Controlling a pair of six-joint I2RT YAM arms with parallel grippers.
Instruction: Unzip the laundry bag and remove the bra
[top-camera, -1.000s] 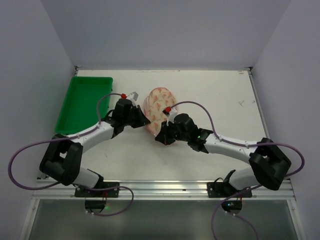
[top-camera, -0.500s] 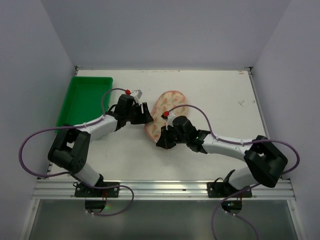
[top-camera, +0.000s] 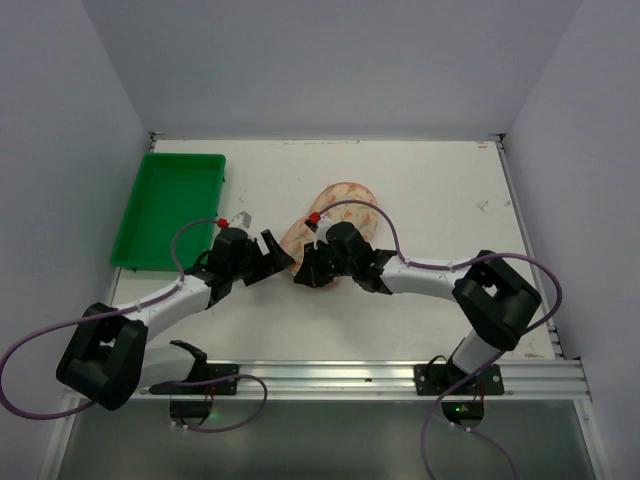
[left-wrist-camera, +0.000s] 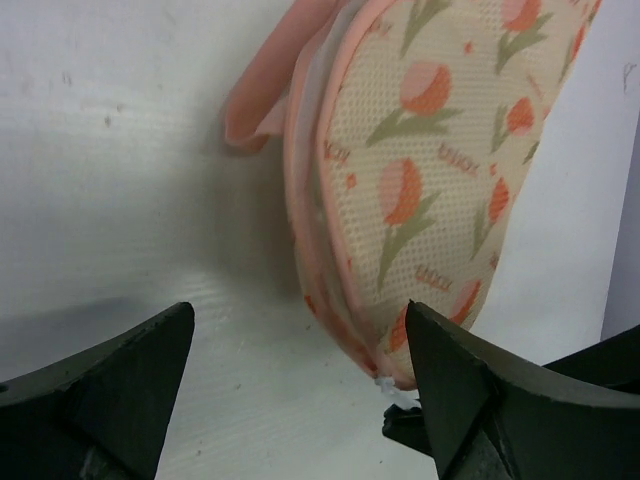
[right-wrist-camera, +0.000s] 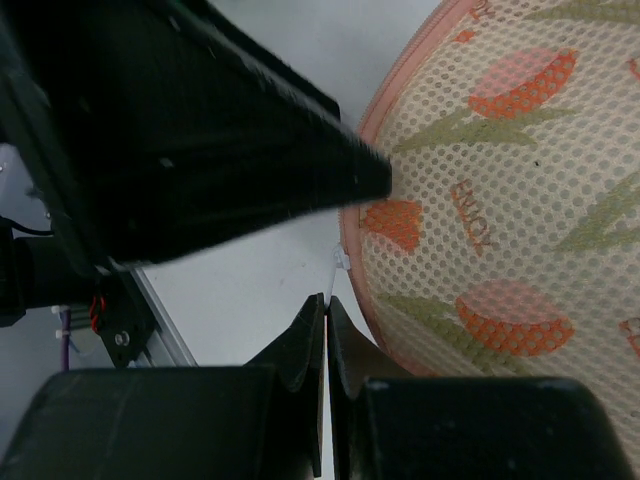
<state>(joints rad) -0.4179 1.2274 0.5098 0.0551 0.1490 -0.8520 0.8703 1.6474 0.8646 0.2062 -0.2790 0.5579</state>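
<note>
Left hand spread, right hand pressed together at the laundry bag's seven o'clock end (light, squashy mesh, probably slides); best pinched at the pink zip edging.

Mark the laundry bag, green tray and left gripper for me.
laundry bag (left-wrist-camera: 430, 170), left wrist view, on its printed mesh face.
green tray (top-camera: 170, 205), top external view, on its bare floor.
left gripper (left-wrist-camera: 300, 310), left wrist view, midway between the open fingertips.
</note>
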